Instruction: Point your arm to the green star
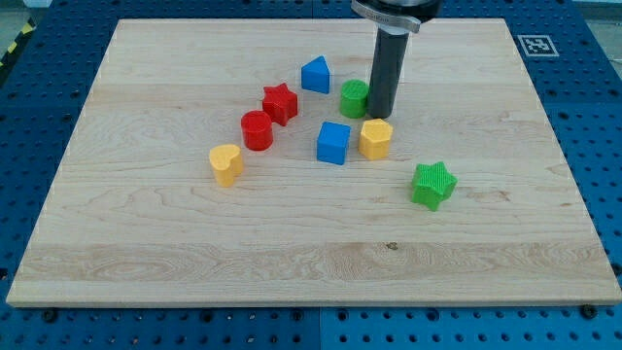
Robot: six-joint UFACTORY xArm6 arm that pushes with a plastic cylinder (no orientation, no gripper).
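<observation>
My tip [379,116] rested on the wooden board [146,243] near the middle of its upper half, at the end of the dark rod that came straight down from the view's top edge. It had nothing to open or close and held nothing; it was a plain rod end set on the wood. Right against its left side in the view stood the green cylinder [354,98], touching or all but touching the rod, which hid part of that block's right edge. Just below my tip sat the yellow hexagon block [375,139], very near, though whether it touched could not be told. A little left of that, below and to the left of my tip, was the blue cube [333,142], just beside the yellow hexagon block. Up and to the left of my tip lay the blue block with a peaked top [315,75], near the green cylinder. Farther left were the red star [280,103] and, below it and almost touching, the red cylinder [257,129]. Farthest left and lower was the yellow heart [225,163], well apart from my tip. The green star [432,185] lay below and to the right of my tip, alone on open wood, past the yellow hexagon block and clearly apart from the rod. A black-and-white marker [535,45] sat at the board's top right corner, and blue pegboard [39,87] surrounded the board.
</observation>
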